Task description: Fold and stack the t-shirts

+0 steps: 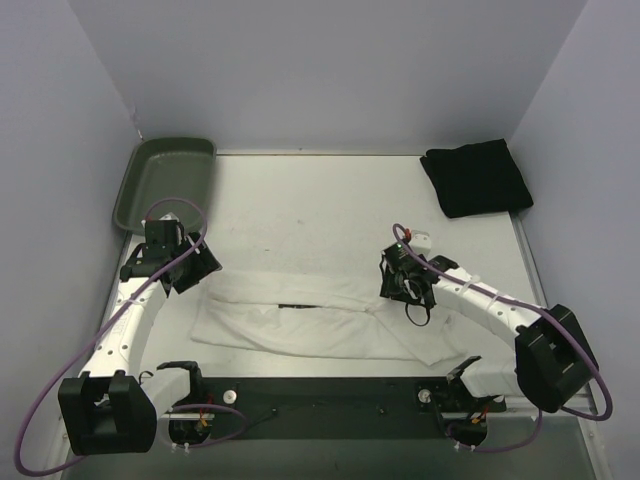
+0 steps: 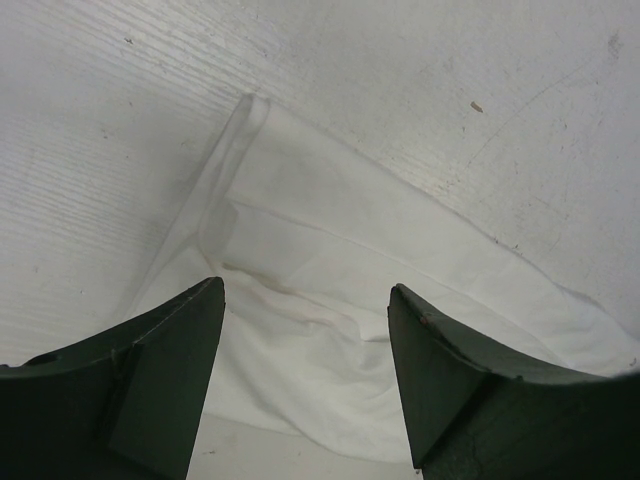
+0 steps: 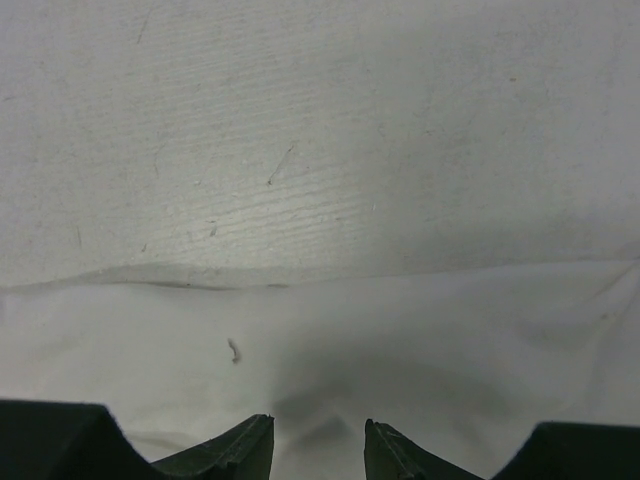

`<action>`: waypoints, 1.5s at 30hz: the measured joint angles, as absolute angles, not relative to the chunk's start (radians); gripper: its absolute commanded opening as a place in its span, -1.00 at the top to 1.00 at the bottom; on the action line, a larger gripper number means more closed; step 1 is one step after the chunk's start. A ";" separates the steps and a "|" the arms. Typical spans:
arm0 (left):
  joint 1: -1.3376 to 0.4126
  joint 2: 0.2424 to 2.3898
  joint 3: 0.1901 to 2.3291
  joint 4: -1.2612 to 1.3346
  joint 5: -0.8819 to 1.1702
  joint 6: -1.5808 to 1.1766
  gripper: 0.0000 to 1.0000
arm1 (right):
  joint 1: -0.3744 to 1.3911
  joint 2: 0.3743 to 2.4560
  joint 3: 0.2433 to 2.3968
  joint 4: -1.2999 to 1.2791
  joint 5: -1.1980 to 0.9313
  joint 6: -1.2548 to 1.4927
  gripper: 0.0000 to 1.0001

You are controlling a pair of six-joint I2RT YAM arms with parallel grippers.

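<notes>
Table [image 1: 320, 200]: white t-shirt [image 1: 300, 322], black t-shirt [image 1: 477, 178], green tray [image 1: 165, 185].

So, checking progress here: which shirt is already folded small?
The black shirt, a compact square at the far right. The white shirt lies stretched out as a long, rumpled strip on the near side.

White t-shirt [image 1: 300, 325] and black t-shirt [image 1: 476, 178] are matt cloth; the table [image 1: 300, 210] is scuffed.
</notes>
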State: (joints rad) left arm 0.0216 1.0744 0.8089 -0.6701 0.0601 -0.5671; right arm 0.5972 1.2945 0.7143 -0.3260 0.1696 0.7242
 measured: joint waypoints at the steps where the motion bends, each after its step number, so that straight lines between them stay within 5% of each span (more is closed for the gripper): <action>1: 0.022 1.074 0.809 -0.670 0.060 -0.567 -0.51 | 0.597 1.304 0.714 -0.326 0.170 0.724 0.18; 12: 0.022 1.068 0.809 -0.670 0.052 -0.564 -0.52 | 0.597 1.379 0.714 -0.306 0.171 0.724 0.28; 21: 0.022 1.068 0.809 -0.670 0.049 -0.563 -0.52 | 0.597 1.387 0.711 -0.295 0.171 0.728 1.00; 32: 0.022 1.067 0.809 -0.670 0.038 -0.563 -0.52 | 0.670 1.326 0.710 -0.364 0.212 0.737 1.00; 45: 0.022 1.050 0.801 -0.669 0.035 -0.563 -0.52 | 1.052 1.231 0.722 -0.553 0.308 0.895 0.92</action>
State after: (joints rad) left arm 0.0216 1.0496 0.8009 -0.6685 0.0349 -0.5632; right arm 1.0515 1.2308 0.7219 -0.5526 0.3084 0.8951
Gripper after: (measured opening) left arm 0.760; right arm 0.040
